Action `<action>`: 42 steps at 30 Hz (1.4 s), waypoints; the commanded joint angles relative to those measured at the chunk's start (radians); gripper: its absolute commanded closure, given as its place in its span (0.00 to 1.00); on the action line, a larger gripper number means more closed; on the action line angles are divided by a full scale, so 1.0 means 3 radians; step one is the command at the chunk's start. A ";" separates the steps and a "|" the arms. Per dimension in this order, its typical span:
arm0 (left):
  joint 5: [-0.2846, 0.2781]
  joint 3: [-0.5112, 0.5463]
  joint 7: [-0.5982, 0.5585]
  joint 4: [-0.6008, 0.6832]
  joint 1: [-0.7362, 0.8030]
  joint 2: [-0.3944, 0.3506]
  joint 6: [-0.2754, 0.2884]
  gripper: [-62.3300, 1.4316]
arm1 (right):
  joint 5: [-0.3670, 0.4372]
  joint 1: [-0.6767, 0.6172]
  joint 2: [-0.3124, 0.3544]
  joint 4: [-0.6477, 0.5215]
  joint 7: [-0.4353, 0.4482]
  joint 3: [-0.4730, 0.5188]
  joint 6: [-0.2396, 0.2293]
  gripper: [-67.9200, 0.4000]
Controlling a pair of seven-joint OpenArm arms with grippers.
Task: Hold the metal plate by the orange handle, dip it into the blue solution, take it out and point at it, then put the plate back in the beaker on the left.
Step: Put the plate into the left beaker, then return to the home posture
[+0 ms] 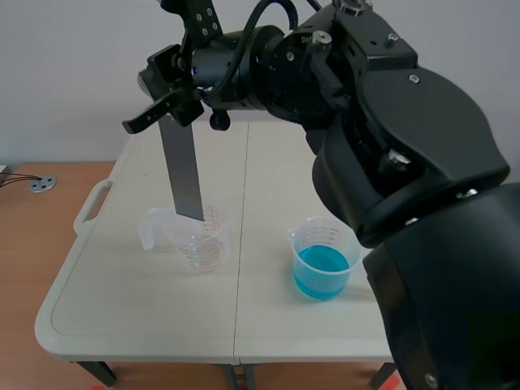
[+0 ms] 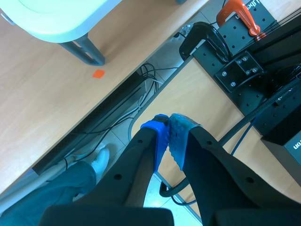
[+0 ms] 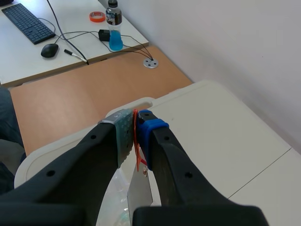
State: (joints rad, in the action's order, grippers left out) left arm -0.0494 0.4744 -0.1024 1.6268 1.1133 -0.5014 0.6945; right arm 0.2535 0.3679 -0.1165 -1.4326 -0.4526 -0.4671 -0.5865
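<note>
1. The left gripper (image 2: 169, 130) hung off the table, over the floor. Its two padded fingers were pressed together on nothing, and it was the arm farther from the work.
2. A clear plastic measuring beaker (image 1: 199, 240) stood on the left half of the white folding table (image 1: 122, 292). The flat grey metal plate (image 1: 184, 166) hung with its long axis upright and its lower end at or just inside the beaker's mouth.
3. The right gripper (image 3: 136, 123) sat straight above that beaker. Its fingers were clamped on the thin orange handle (image 3: 136, 146), and the plate dropped away directly below them.
4. The right arm came in from the right, raised high and stretched across to the left half of the table.
5. The small beaker of blue solution (image 1: 322, 264) stood well to the right of the plate. A dip would therefore need a lift clear of the rim, then a sideways carry to the right.
</note>
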 commanded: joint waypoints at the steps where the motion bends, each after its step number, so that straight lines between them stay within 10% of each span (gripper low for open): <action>1: -0.0031 -0.0010 -0.0031 0.0022 -0.0001 0.0008 0.0005 0.93 | 0.0036 0.0093 -0.0031 0.0028 0.0061 -0.0019 0.0010 0.98; 42: -0.0032 -0.0010 -0.0033 0.0022 -0.0003 0.0008 0.0005 0.93 | -0.0512 0.0084 -0.0028 0.0772 0.0434 -0.0018 -0.0403 0.98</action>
State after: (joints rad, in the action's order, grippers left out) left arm -0.0498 0.4744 -0.1024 1.6268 1.1133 -0.5014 0.6945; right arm 0.0933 0.3679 -0.1165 -1.1946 -0.3370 -0.4667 -0.7116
